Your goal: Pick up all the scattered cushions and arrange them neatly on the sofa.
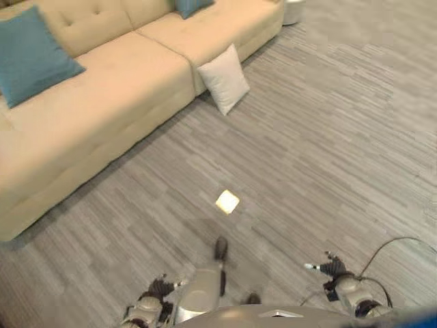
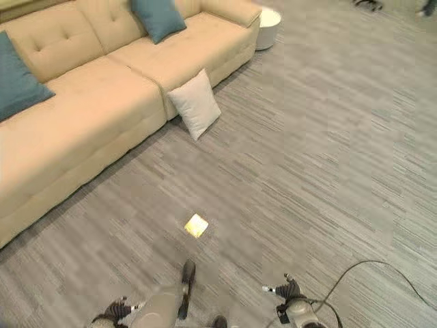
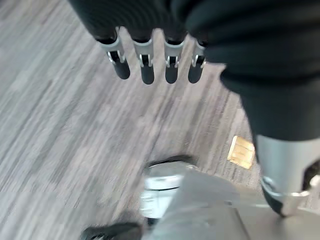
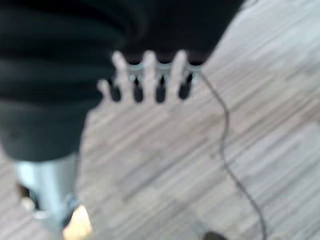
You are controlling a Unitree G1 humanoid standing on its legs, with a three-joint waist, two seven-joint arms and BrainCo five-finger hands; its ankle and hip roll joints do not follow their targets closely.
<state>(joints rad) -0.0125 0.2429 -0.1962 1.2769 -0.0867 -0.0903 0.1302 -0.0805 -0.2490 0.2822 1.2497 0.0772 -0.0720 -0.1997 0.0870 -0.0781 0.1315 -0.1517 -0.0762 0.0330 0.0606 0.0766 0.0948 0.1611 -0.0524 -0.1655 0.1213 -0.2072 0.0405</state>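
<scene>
White cushion (image 1: 224,79) propped against sofa (image 1: 102,96), well ahead of both empty, relaxed hands (left hand (image 1: 153,295) nearer; right hand (image 1: 332,268))

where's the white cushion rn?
The white cushion stands on the floor, leaning against the sofa front near the seat seam, ahead of both hands.

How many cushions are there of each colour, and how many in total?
Teal cushions: 2, one at the sofa's left end and one further along its back.
White cushions: 1, on the floor against the sofa front.
Total: 3
</scene>
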